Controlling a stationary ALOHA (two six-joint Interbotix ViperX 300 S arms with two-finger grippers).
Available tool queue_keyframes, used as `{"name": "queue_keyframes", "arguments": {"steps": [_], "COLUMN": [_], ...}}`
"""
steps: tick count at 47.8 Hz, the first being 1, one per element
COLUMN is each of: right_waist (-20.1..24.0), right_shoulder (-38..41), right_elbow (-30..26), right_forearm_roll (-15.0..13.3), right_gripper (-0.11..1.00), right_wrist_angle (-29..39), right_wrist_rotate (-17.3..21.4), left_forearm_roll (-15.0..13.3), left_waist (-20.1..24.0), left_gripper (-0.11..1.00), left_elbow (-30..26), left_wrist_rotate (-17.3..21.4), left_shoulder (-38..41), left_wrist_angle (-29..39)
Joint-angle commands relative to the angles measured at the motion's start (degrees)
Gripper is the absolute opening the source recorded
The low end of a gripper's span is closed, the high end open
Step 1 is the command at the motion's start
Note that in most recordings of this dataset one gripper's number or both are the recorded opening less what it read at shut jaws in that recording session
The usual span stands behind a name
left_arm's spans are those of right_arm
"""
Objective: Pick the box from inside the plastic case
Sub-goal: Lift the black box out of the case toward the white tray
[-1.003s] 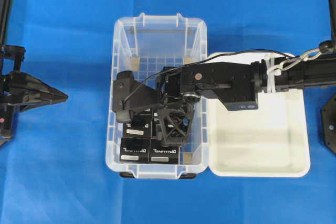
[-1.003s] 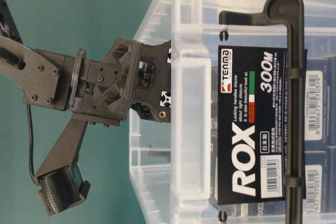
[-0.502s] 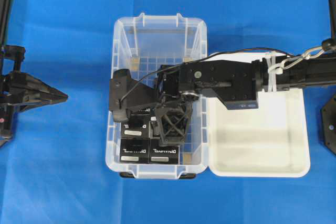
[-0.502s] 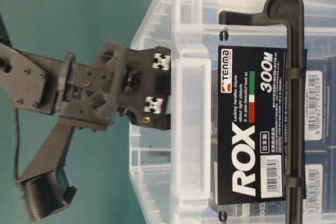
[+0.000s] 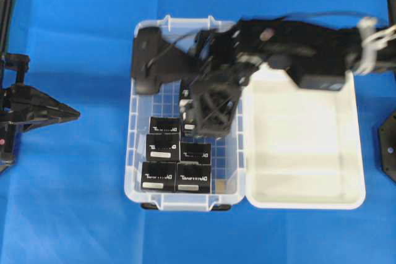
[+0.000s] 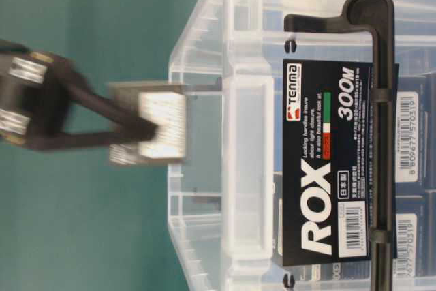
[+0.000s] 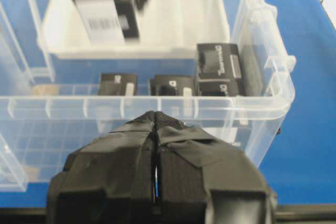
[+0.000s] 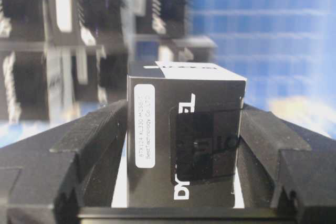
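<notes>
My right gripper [image 8: 184, 135] is shut on a small black box [image 8: 184, 140] with white lettering and a white label strip. It holds the box above the clear plastic case [image 5: 142, 91], toward the case's far end; the arm [image 5: 291, 41] is motion-blurred. The lifted box also shows in the left wrist view [image 7: 105, 17] and in the table-level view [image 6: 160, 127]. Several identical black boxes [image 5: 162, 146] lie on the case floor at its near end. My left gripper [image 5: 68, 114] is shut and empty, well left of the case; in its own view [image 7: 155, 116] it faces the case wall [image 7: 157, 103].
A shallow white tray [image 5: 303, 153] lies against the case's right side, under the right arm. Blue cloth [image 5: 74, 202] covers the table around both. A black latch and ROX label [image 6: 327, 189] sit on the case's end wall.
My right gripper has risen out of the case with a box in it and moved toward the case's far end. The left arm has not moved.
</notes>
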Motion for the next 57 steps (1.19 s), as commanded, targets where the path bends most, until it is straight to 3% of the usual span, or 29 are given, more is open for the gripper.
{"name": "queue_keyframes", "arguments": {"steps": [1,13,23,29,40,48,57], "right_waist": [0.0,-1.2,-4.5,-6.6,-8.3,-9.9,-12.1], "right_shoulder": [-3.7,-14.4,-25.0,-30.3,-34.2,-30.8,-24.6], "right_elbow": [-1.8,1.6,15.6,27.0,45.2,51.9,53.9], "right_forearm_roll": [-0.2,-0.3,-0.3,-0.3,-0.3,-0.3,-0.3], "right_gripper": [0.66,0.66,0.66,0.66,0.63,0.63,0.63], "right_wrist_angle": [3.3,11.3,11.1,4.7,-12.7,-24.1,-34.5], "right_wrist_rotate": [-0.3,-0.3,-0.4,-1.8,-10.4,-13.6,-15.5], "left_forearm_roll": [0.1,0.1,0.1,0.1,0.1,0.1,0.1], "left_waist": [-0.1,-0.2,-0.2,-0.3,-0.2,-0.2,-0.1], "left_gripper": [-0.07,-0.07,-0.07,-0.07,-0.07,-0.07,-0.07], "left_elbow": [-1.6,-1.6,-1.8,-1.7,-1.8,-1.8,-2.0], "left_wrist_rotate": [0.0,-0.4,-1.3,-1.4,-1.3,-1.4,-1.3], "left_shoulder": [0.3,0.3,-0.2,-0.6,-0.8,-0.8,-0.9], "left_wrist_angle": [-0.4,-0.2,-0.1,-0.1,-0.1,-0.1,-0.2]}}
